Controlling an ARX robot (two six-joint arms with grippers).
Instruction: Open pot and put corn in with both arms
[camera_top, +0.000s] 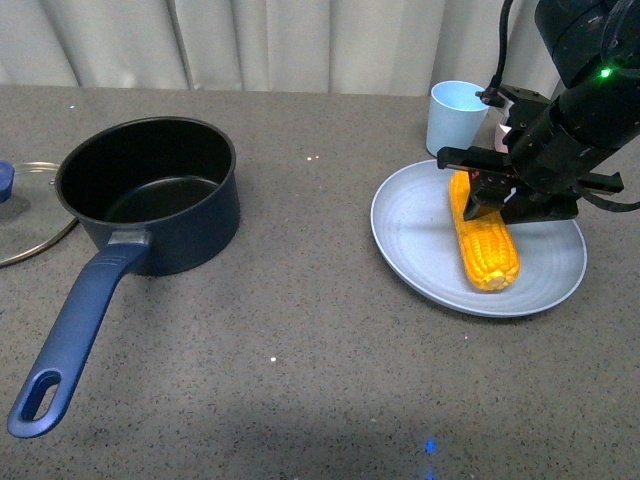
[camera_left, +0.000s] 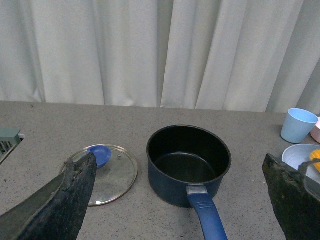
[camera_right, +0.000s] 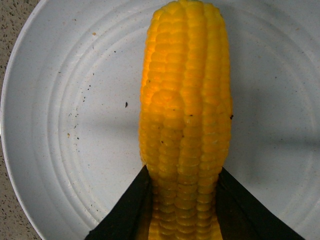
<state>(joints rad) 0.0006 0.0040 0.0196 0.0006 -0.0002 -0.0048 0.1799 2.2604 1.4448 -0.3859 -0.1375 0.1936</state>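
The navy pot stands open at the left, its long handle pointing toward me. Its glass lid with the blue knob lies flat on the table to the pot's left. The pot and the lid also show in the left wrist view. The yellow corn lies on a pale blue plate at the right. My right gripper is shut on the corn's far end; its fingers press both sides of the corn. My left gripper is open and empty, back from the pot.
A light blue cup stands behind the plate, and it also shows in the left wrist view. A bit of a pink thing sits beside it. Curtains hang behind the grey table.
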